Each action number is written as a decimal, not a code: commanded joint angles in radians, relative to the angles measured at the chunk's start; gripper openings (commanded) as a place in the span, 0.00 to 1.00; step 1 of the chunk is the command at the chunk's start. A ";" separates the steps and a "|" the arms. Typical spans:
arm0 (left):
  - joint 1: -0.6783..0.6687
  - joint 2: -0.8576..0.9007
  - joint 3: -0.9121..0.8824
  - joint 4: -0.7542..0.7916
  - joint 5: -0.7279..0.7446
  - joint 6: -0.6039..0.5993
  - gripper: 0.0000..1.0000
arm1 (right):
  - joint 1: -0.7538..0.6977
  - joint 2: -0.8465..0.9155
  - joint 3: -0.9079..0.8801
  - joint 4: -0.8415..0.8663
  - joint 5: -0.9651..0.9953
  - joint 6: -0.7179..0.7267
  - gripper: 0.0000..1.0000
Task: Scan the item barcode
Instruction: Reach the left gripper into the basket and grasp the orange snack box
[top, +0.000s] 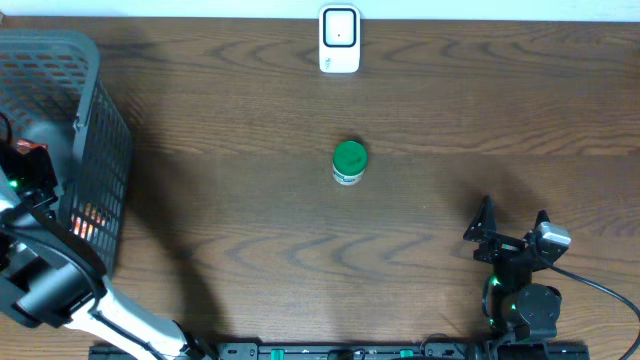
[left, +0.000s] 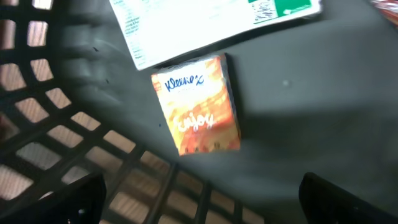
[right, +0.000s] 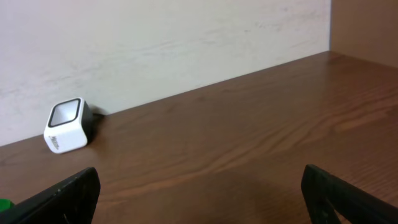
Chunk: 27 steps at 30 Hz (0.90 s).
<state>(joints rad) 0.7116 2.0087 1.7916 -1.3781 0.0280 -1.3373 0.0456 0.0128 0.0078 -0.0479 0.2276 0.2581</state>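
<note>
While the left pincer (left: 202, 205) and right pincer (right: 199, 196) gape wide, the left could catch the basket (top: 105, 150) mesh instead of the flat Kleenex pack (left: 196, 102).

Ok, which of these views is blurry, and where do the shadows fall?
Left wrist view: dim and smeared, the Kleenex pack soft. Overhead view: sharp, evenly lit, a broad soft shadow on the table right of the basket. Right wrist view: bright and clear, scanner crisp.
</note>
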 joint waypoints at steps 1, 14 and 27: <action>-0.006 0.039 -0.019 0.021 0.005 -0.068 0.99 | 0.008 -0.003 -0.002 -0.002 -0.001 -0.013 0.99; -0.031 0.058 -0.209 0.201 -0.135 -0.067 0.99 | 0.008 -0.003 -0.002 -0.002 0.000 -0.013 0.99; -0.031 0.059 -0.417 0.418 -0.145 -0.055 0.67 | 0.008 -0.003 -0.002 -0.002 0.000 -0.013 0.99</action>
<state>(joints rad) 0.6792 2.0171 1.4391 -0.9398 -0.1040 -1.3979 0.0456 0.0128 0.0078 -0.0479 0.2279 0.2581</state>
